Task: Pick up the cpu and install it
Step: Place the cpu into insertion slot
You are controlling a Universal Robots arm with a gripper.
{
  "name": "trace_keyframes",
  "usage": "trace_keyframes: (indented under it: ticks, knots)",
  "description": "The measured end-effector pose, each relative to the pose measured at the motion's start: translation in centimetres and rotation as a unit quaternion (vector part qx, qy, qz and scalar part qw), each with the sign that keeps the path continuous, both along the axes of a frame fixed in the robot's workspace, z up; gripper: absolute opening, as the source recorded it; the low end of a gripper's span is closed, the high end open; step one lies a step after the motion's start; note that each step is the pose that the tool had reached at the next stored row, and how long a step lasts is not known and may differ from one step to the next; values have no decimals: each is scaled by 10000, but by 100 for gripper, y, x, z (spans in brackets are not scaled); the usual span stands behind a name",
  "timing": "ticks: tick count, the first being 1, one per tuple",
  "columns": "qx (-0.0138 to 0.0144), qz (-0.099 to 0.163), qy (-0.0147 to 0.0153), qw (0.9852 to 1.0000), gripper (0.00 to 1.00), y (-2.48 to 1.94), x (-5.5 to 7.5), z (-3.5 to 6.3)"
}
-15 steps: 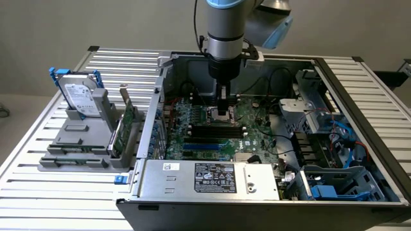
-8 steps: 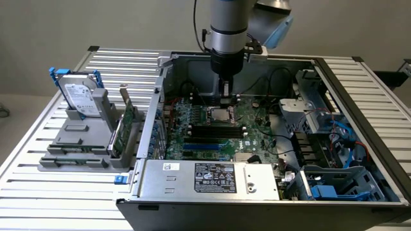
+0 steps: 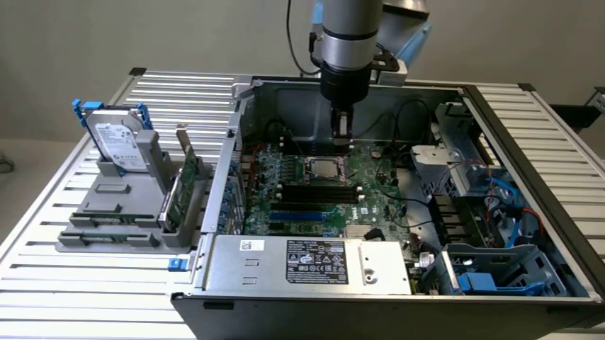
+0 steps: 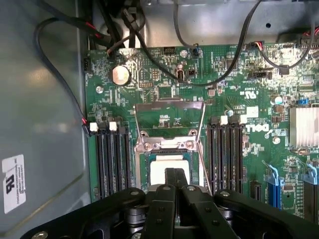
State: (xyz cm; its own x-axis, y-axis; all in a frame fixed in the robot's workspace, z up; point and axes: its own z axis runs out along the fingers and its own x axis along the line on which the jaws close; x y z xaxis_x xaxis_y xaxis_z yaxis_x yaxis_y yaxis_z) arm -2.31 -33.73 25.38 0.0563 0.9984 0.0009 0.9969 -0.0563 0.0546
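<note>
The cpu (image 4: 157,173) is seen lying in the socket (image 4: 167,145) on the motherboard (image 4: 249,94) — partly hidden by the gripper (image 4: 176,173), whose fingers are pressed together just above it; contact cannot be made out.

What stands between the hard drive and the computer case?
A green circuit card, upright in the grey holder, shows between them in the exterior view.

A silver-grey cylindrical robot arm (image 3: 352,32) ends in a black wrist, with a thin black cable (image 3: 291,35) alongside. Its gripper (image 4: 175,179) is black, with jointed links and round silver screws (image 4: 225,194).
</note>
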Motion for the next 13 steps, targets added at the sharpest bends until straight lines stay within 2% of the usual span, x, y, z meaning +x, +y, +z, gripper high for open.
trace_keyframes:
  ticks: [11, 13]
  knots:
    - [0, 0, 44, 10000, 11, 0, 418, 36]
    - [0, 0, 55, 10000, 11, 0, 477, 79]
